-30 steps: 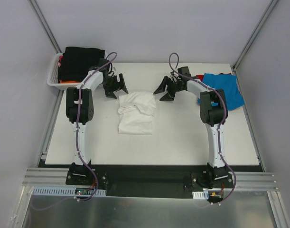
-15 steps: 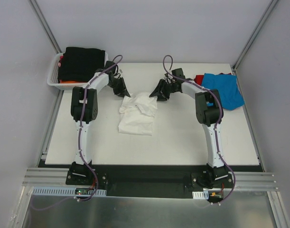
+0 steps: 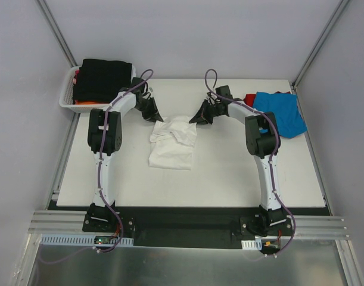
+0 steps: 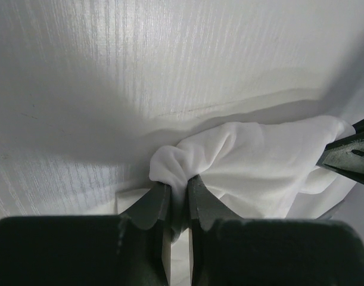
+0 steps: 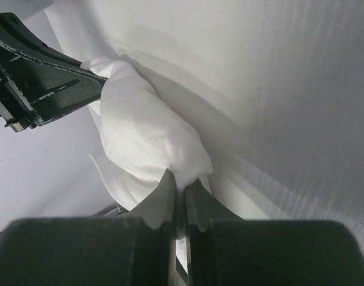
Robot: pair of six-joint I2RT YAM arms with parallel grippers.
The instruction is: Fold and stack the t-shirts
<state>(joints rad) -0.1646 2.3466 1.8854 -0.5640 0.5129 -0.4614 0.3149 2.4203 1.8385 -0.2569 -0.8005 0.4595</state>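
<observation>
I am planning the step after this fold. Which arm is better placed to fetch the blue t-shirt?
The right arm. The blue t-shirt lies far right, just beside it; the left arm stands across the white t-shirt. Both arms' jaws are shut on that white one.

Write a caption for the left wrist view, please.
The left gripper pinches a bunched edge of the white t-shirt on the table.

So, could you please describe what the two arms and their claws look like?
The left arm and right arm have slim white links with boxy black joint housings. A purple cable runs along each. The left claw and right claw are black, with two tapering fingers.
</observation>
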